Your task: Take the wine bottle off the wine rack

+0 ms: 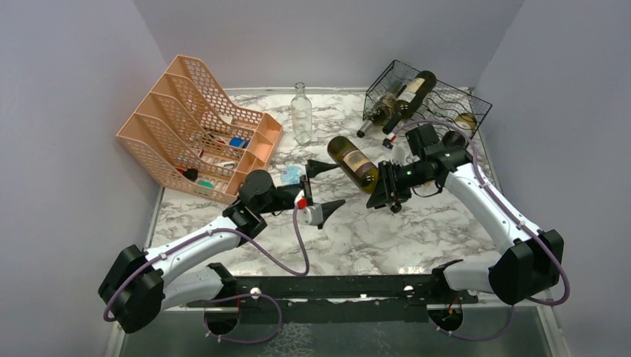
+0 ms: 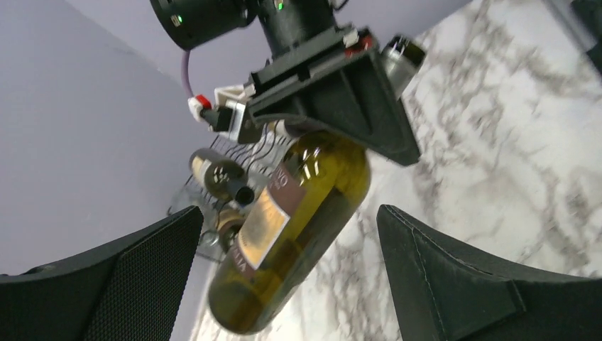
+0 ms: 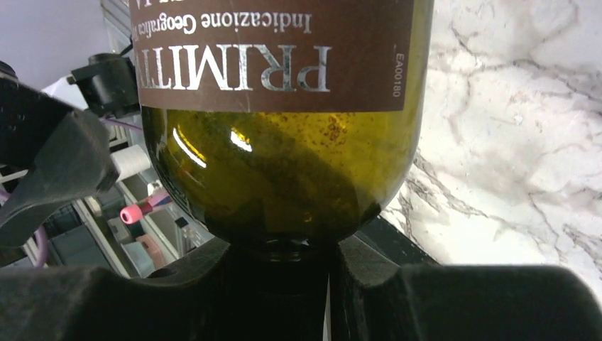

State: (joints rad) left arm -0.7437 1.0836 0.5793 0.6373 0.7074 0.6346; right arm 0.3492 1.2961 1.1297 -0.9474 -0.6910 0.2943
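The olive-green wine bottle (image 1: 353, 160) with a brown label hangs in the air over the table's middle, clear of the black wire wine rack (image 1: 446, 100) at the back right. My right gripper (image 1: 385, 187) is shut on its neck; the right wrist view shows the bottle's shoulder (image 3: 284, 163) right above the closed gripper (image 3: 284, 277). My left gripper (image 1: 327, 187) is open and empty, just left of the bottle's body. In the left wrist view the bottle (image 2: 298, 227) lies ahead between the spread fingers (image 2: 454, 277), not touching them.
Three more wine bottles (image 1: 408, 95) lie in the rack, also seen in the left wrist view (image 2: 216, 174). A clear glass bottle (image 1: 301, 113) stands at the back centre. A peach mesh file organizer (image 1: 197, 126) sits at the back left. Walls close in on three sides.
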